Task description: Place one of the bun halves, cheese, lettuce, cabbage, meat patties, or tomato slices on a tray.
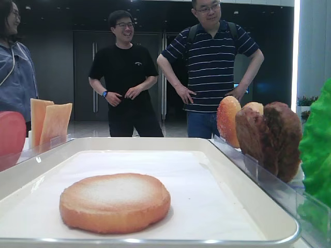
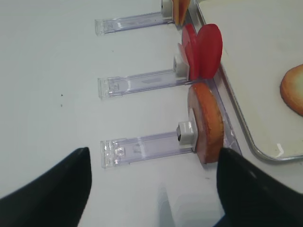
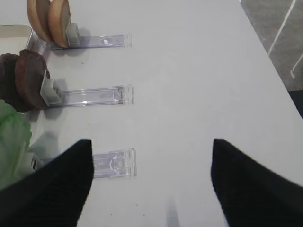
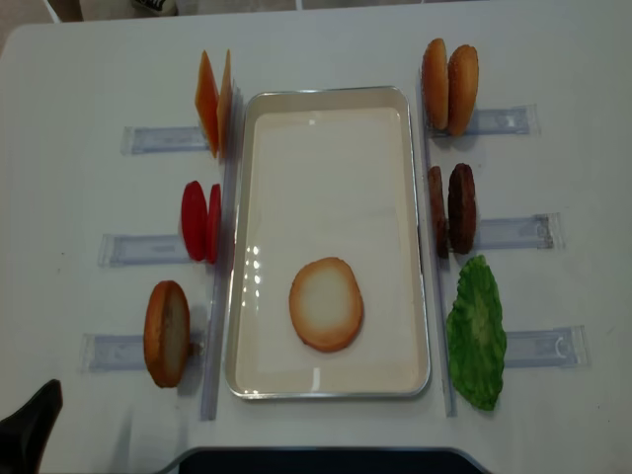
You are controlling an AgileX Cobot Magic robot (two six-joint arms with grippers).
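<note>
One flat bun half (image 4: pixel 326 304), pale face up, lies on the white tray (image 4: pixel 331 383), toward six o'clock of the liner. At the tray's nine o'clock side stand cheese slices (image 4: pixel 214 102), tomato slices (image 4: pixel 200 220) and another bun half (image 4: pixel 166 333) in clear racks (image 2: pixel 142 148); at three o'clock stand two buns (image 4: pixel 449 86), meat patties (image 4: pixel 451 208) and lettuce (image 4: pixel 476 332). Left gripper (image 2: pixel 151 189) hangs above the table, jaws wide, holding nothing. Right gripper (image 3: pixel 151 184) likewise wide and empty.

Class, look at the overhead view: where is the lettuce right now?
The lettuce stands outside the tray's right rim, near its front corner, just in front of the two meat patties.
</note>
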